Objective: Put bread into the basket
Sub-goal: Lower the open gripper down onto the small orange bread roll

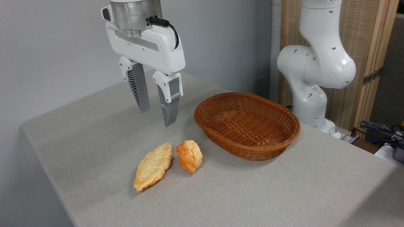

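My end effector [157, 117] hung fully open and empty above the tabletop [94, 135]. The bread [189, 156] lay near, left of the basket [247, 125], just beside a pastry [154, 166]. Risk: descending fingers could strike or grasp that pastry.

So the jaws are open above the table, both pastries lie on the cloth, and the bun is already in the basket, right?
Not quite. The bun is not in the basket, which holds nothing; it lies on the table left of it, beside the pale pastry. The camera view shows this. The rest stands: the gripper hangs above the table, jaws open.
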Controlling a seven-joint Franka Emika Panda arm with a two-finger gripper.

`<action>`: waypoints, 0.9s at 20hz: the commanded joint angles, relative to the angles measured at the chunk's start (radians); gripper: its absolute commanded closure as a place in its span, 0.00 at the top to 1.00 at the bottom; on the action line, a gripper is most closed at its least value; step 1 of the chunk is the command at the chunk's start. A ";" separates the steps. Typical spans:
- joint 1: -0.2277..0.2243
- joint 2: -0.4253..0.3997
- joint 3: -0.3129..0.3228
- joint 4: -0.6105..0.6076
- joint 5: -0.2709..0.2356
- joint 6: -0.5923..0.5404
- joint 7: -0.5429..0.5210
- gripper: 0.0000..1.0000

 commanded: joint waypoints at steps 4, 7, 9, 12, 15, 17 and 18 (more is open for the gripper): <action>-0.004 -0.003 0.011 0.005 -0.016 -0.013 0.017 1.00; -0.004 -0.003 0.008 0.003 -0.016 -0.015 0.018 1.00; -0.004 -0.003 0.008 0.002 -0.014 -0.015 0.020 1.00; -0.010 -0.037 0.008 -0.055 -0.013 -0.015 0.034 1.00; -0.039 -0.141 0.009 -0.240 -0.005 -0.005 0.110 1.00; -0.057 -0.163 0.009 -0.308 -0.005 0.014 0.127 1.00; -0.062 -0.163 0.009 -0.329 -0.005 0.024 0.129 1.00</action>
